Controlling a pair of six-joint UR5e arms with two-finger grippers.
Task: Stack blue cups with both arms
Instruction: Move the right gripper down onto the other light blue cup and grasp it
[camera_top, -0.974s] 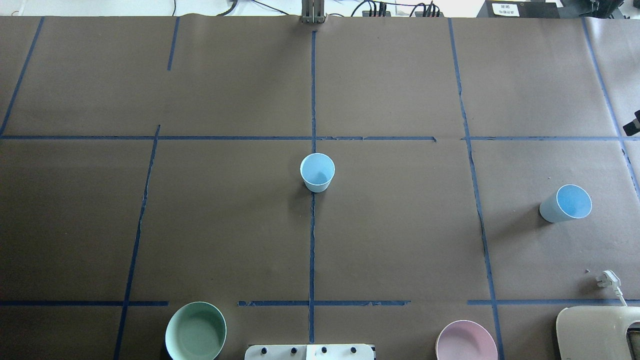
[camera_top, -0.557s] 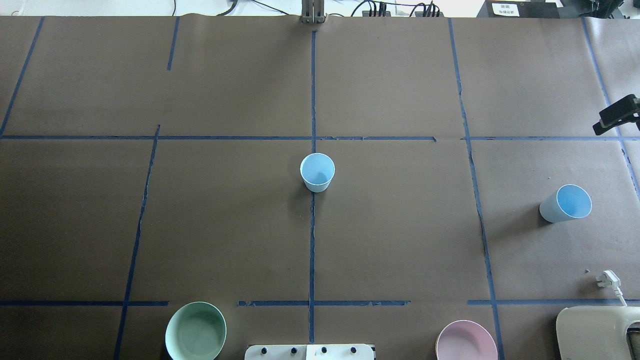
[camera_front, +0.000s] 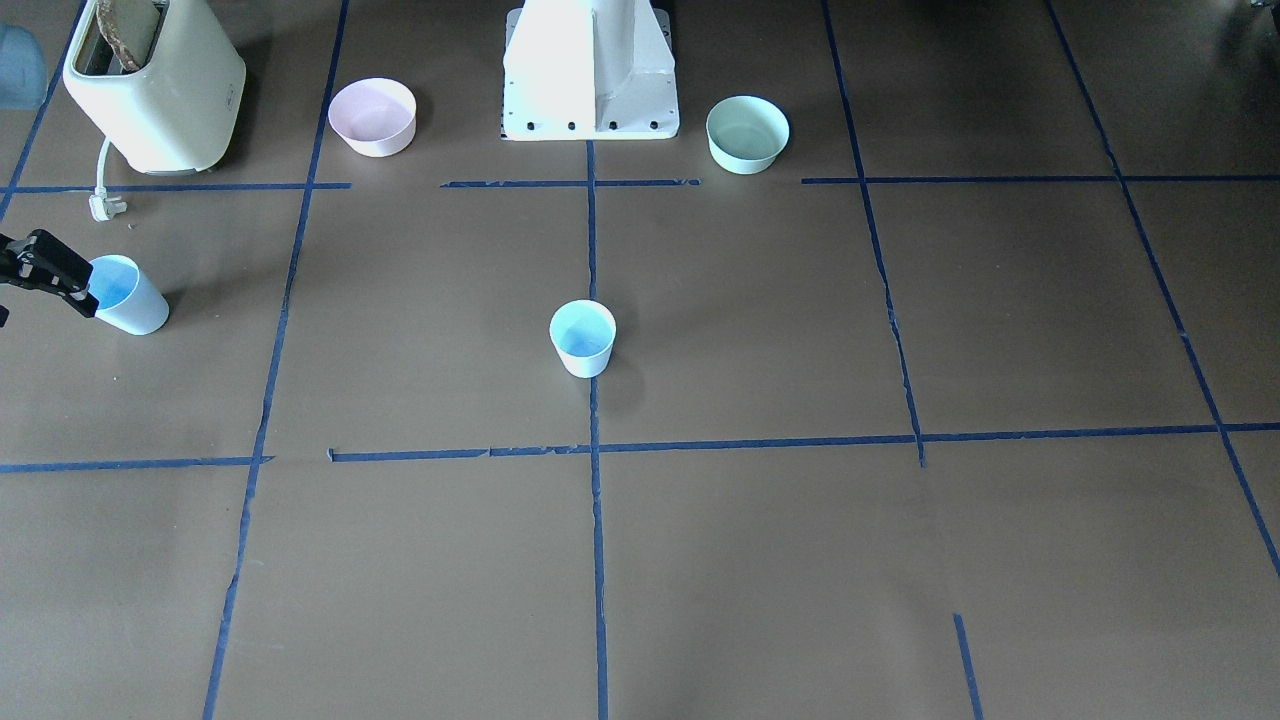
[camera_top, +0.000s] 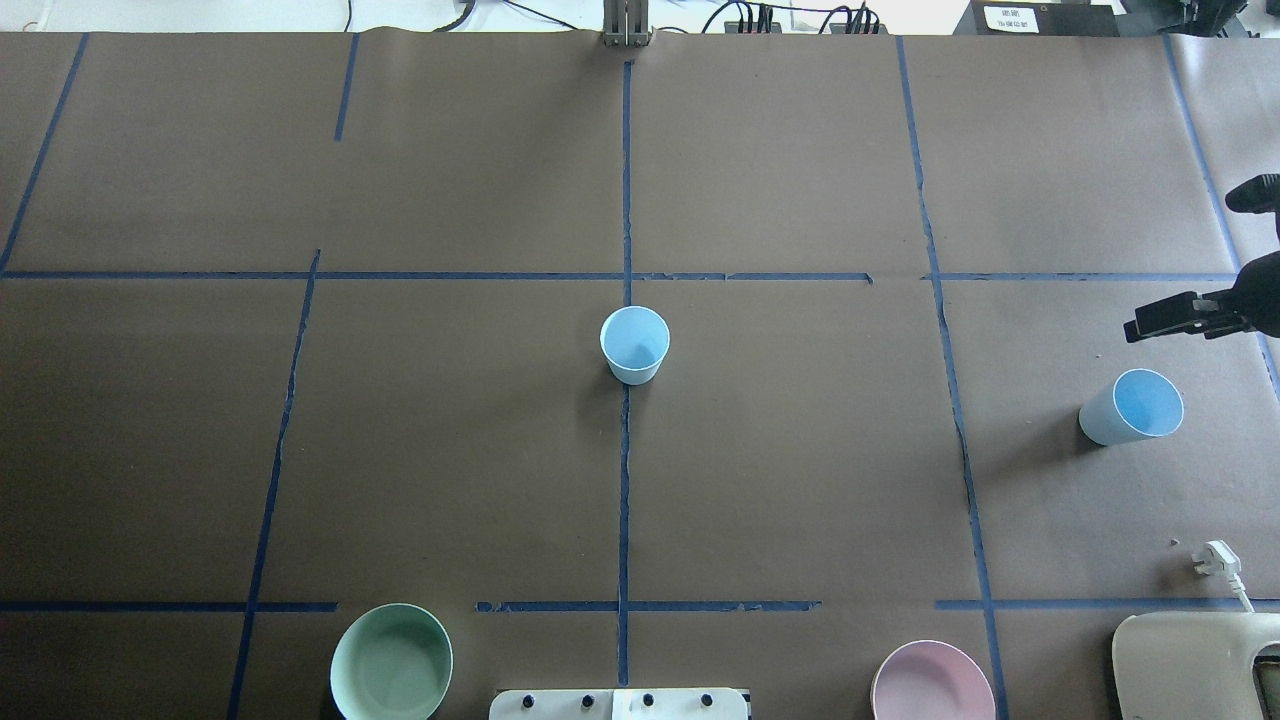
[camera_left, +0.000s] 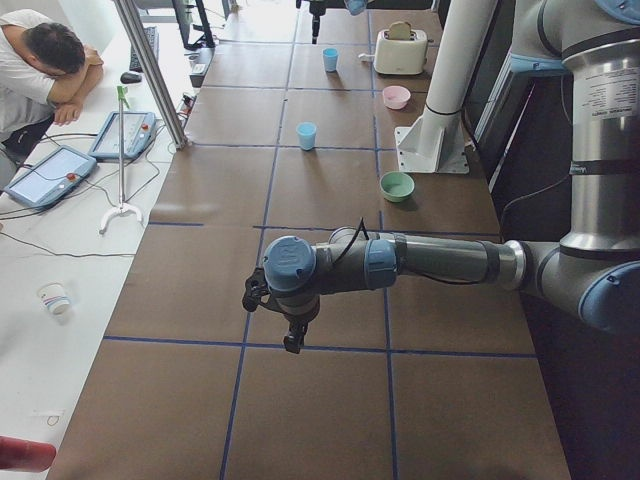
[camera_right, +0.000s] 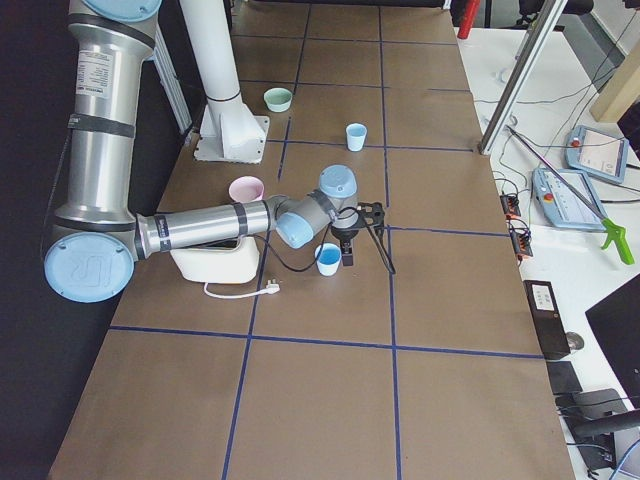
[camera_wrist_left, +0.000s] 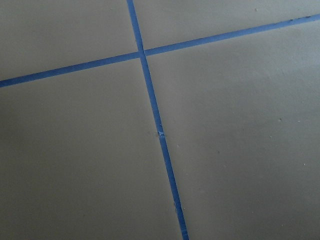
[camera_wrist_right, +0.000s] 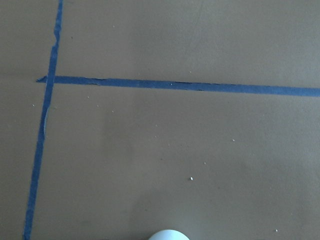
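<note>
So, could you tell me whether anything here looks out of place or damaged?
Nothing is spilled and both blue cups stand upright. The plug of the toaster lies loose, and the blue tape is torn in places.

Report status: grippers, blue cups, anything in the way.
Right gripper open, near outer blue cup. Left gripper distant, open. Centre blue cup untouched, unstacked. Toaster, pink bowl off the path.

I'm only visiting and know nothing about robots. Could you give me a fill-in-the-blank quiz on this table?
The table holds ___ blue cups.
The bowl nearer the toaster is ___.
The other bowl is mint-___.
The right gripper, near the right cup, holds ___.
Missing: two; pink; green; nothing.
</note>
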